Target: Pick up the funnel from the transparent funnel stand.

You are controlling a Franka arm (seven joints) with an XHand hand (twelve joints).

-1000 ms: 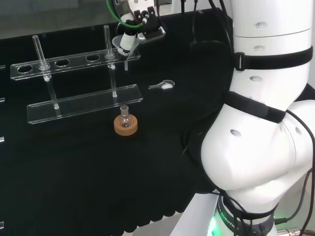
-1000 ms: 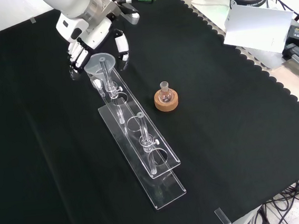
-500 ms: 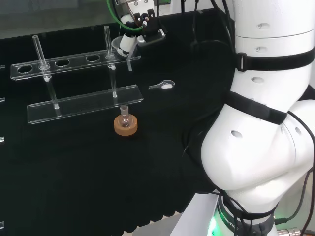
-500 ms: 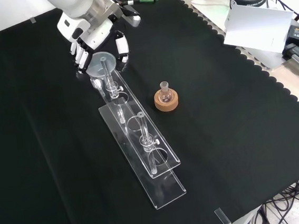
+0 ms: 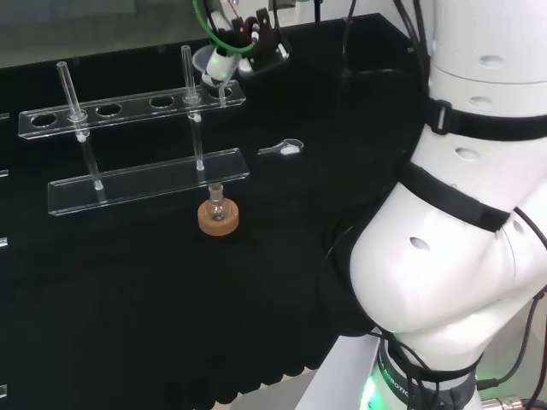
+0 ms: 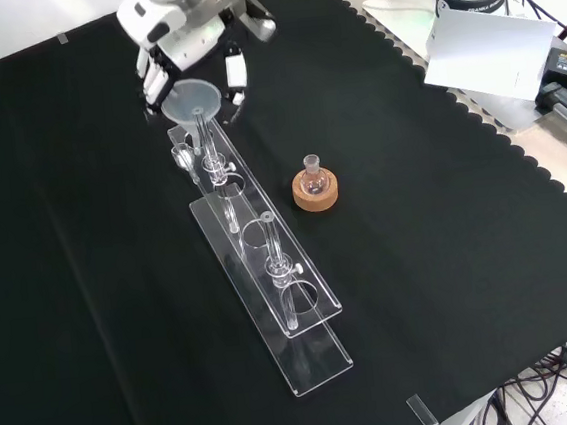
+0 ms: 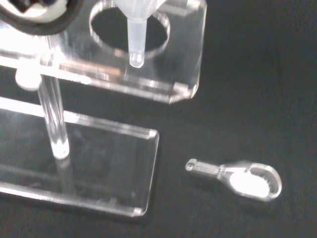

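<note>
Black cloth [image 6: 435, 218] covers the bench. At 11 o'clock in the front view, the hand [image 6: 182, 43] holds the funnel [image 6: 192, 101] with curled fingers above the stand [image 6: 269, 274]. I think it should rise straight up, so the stem clears the hole.

A small glass flask [image 6: 311, 175] sits upright in a cork ring [image 6: 316, 191] on the black cloth [image 6: 444, 207] of the tabletop, well apart from the hand, nearer the camera in the front view. A small clear scoop [image 7: 237, 178] lies flat on the cloth, closer to the hand than the flask.
</note>
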